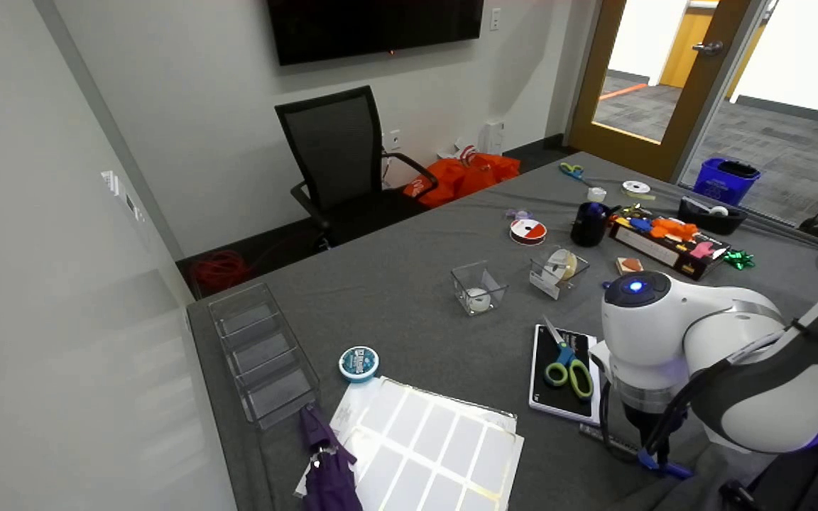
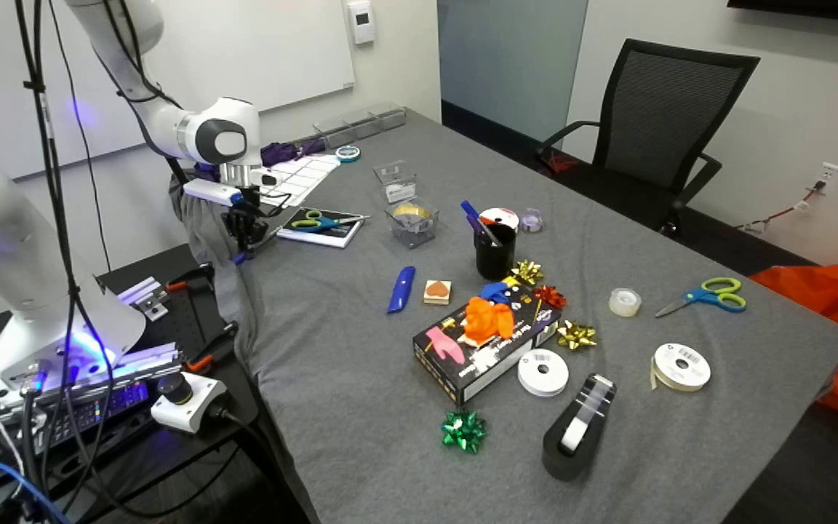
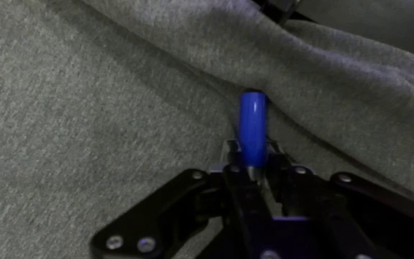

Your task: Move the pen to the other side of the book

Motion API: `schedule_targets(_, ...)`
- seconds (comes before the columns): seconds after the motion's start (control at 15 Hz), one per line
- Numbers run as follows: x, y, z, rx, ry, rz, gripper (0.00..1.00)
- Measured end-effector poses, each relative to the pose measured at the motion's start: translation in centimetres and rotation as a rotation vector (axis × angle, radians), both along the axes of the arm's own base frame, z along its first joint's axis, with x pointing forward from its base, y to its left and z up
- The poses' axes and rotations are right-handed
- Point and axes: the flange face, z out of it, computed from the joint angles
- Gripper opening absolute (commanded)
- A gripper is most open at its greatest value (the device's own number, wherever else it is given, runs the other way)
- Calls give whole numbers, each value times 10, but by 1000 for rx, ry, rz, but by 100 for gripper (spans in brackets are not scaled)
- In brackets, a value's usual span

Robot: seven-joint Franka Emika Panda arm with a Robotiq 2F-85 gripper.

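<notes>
Wrist view: glossy pen [image 3: 253, 126] in end effector [image 3: 253, 148], rumpled cloth [image 3: 113, 118]

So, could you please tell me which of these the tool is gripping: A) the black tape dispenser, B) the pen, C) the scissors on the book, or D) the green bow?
B: in the wrist view the tool is closed on the pen, whose blue end sticks out past it.
</notes>
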Motion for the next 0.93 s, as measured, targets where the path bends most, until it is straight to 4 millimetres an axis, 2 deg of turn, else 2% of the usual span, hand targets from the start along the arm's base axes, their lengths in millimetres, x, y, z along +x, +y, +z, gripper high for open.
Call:
schedule_targets(0.27, 1, 1, 4, 6, 1, 1, 5)
schedule_targets(0.4, 1, 4, 16, 22, 2, 4, 5)
schedule_targets(0.93, 12, 14, 91, 118, -79, -16, 5)
